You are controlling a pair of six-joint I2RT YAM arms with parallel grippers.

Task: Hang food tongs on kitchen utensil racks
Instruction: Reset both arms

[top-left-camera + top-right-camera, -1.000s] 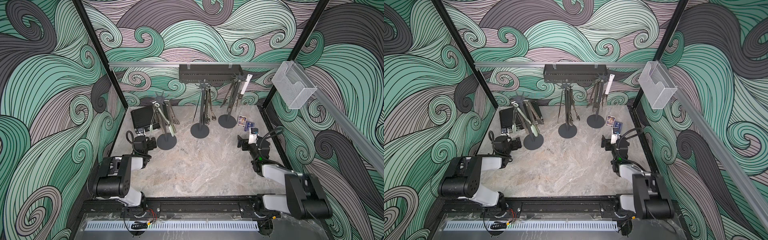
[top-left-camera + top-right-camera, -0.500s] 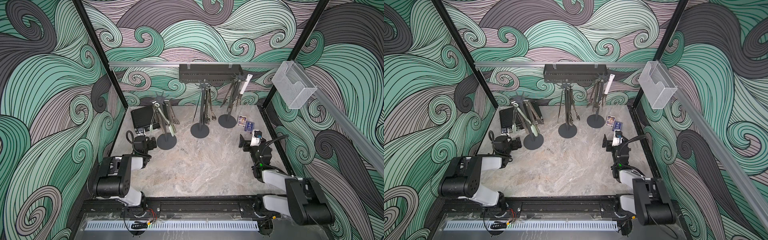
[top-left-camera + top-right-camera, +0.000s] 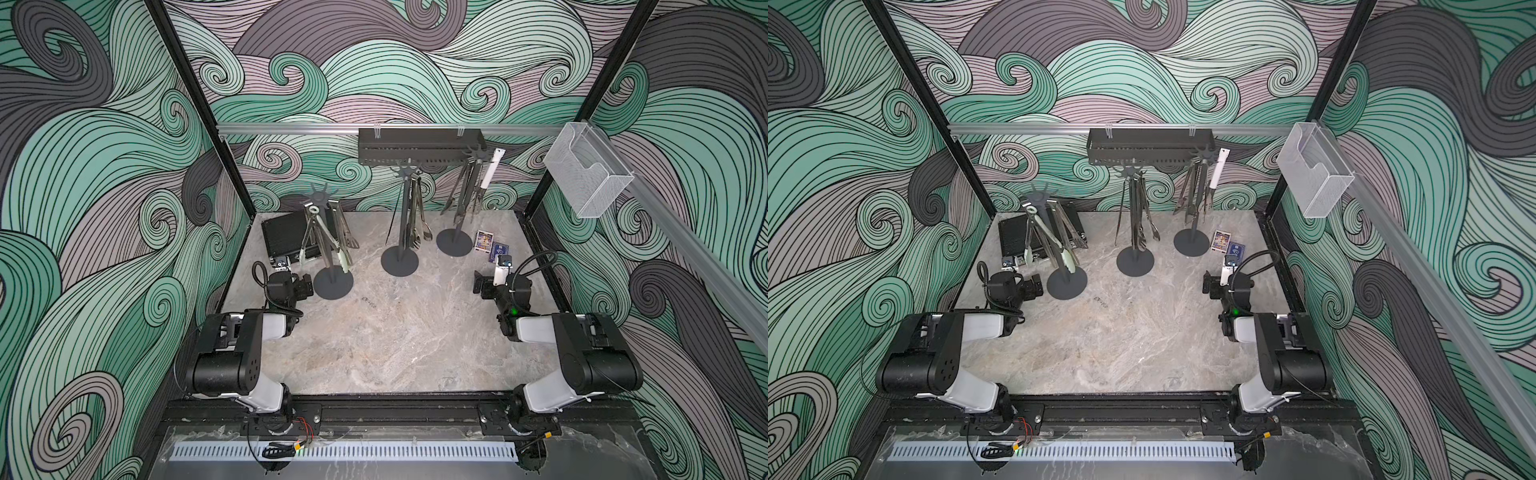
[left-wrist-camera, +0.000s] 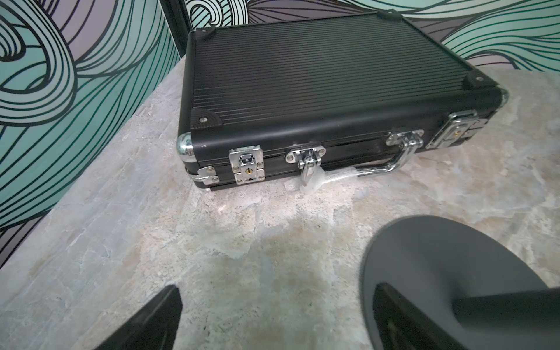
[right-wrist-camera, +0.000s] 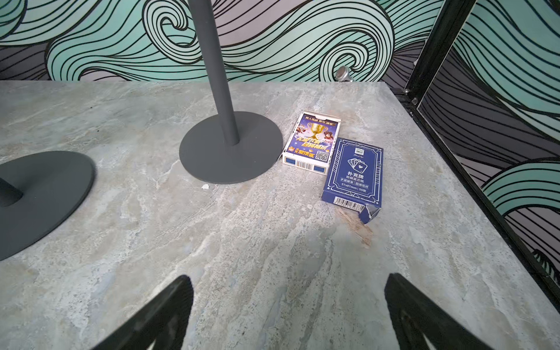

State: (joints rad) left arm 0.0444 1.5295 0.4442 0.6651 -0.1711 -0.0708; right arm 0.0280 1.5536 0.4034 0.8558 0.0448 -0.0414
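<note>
**Tongs all hung, arms parked**

The food tongs [image 3: 415, 216] hang from the crown prongs of the three kitchen utensil racks [image 3: 399, 262] along the far tabletop [image 3: 395, 340]. None lie loose, so the job looks finished. The left claw [image 3: 305, 284] and right claw [image 3: 480, 284] sit low, jaws apart and empty. Since a second ago, only the right arm [image 3: 582, 357] has folded back.
</note>
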